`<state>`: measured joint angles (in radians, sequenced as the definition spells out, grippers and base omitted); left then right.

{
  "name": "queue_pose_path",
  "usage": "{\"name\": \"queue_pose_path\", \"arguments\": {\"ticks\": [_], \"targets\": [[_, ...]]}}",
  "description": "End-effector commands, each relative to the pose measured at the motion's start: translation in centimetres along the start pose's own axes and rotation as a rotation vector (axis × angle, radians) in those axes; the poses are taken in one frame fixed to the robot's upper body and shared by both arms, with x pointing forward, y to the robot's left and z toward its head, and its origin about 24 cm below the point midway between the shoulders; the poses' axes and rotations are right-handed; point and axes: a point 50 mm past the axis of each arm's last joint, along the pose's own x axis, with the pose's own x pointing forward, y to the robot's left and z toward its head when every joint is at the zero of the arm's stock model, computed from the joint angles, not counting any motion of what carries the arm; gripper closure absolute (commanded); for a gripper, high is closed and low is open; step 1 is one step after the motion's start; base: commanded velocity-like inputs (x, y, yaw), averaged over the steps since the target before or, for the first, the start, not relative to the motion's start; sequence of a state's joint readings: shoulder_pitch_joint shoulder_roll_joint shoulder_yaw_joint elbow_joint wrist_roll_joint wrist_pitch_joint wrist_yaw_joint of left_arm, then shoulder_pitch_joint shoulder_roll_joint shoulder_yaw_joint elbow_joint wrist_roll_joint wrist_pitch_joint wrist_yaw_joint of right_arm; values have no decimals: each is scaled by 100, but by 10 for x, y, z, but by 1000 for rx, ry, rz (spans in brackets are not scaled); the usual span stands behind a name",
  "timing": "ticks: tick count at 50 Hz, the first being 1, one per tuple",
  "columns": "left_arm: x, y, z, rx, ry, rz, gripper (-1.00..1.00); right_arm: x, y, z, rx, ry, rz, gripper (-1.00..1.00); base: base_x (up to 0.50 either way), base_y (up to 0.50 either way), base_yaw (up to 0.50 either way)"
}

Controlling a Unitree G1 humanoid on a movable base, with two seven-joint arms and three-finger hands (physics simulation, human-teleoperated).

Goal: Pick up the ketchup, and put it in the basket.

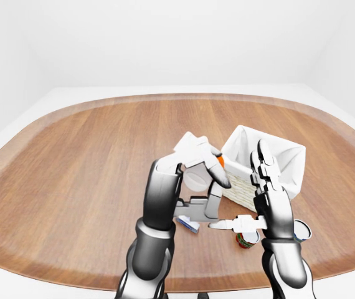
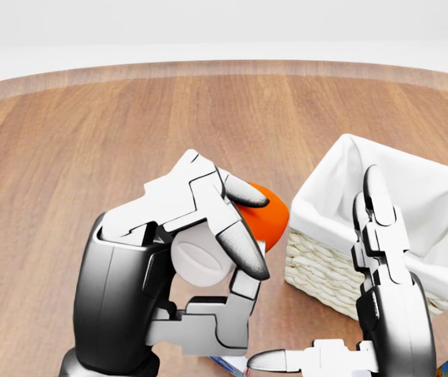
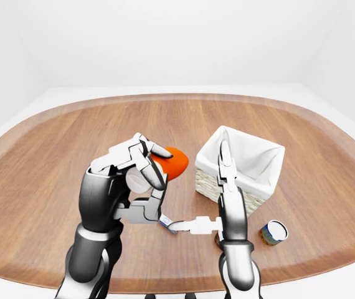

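The ketchup (image 2: pixel 269 216) is a red-orange bottle with a white cap (image 2: pixel 199 258); it lies sideways in the air, its red end close to the basket's left wall. My left hand (image 2: pixel 240 275) is shut on it, at the middle of the head view. The wicker basket (image 2: pixel 312 265) with its white cloth liner stands at the right. Beside the basket's near-left wall my right hand (image 2: pixel 330 302) stands open, fingers (image 2: pixel 377 206) pointing up and thumb pointing left, holding nothing.
A small white and blue box (image 3: pixel 168 223) lies on the wooden table under my hands. A blue-labelled can (image 3: pixel 273 232) stands right of my right arm, and a red and green can (image 1: pixel 246 240) sits behind that hand. The table's curved edge (image 3: pixel 165 283) runs across the far side.
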<state>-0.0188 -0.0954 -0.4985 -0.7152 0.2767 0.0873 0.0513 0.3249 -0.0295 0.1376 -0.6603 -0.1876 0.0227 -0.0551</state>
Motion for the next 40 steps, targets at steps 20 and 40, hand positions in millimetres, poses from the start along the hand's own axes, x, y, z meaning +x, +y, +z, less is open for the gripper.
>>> {"name": "queue_pose_path", "arguments": {"ticks": [20,40], "targets": [[-9,-46,-1,-81,43,-50,92,-1,-1,1,2,-5,-1,-100,0,0,0],[-22,-66,-1,-120,80,-94,92,0,0,0,4,-2,0,-100,0,0,0]]}}
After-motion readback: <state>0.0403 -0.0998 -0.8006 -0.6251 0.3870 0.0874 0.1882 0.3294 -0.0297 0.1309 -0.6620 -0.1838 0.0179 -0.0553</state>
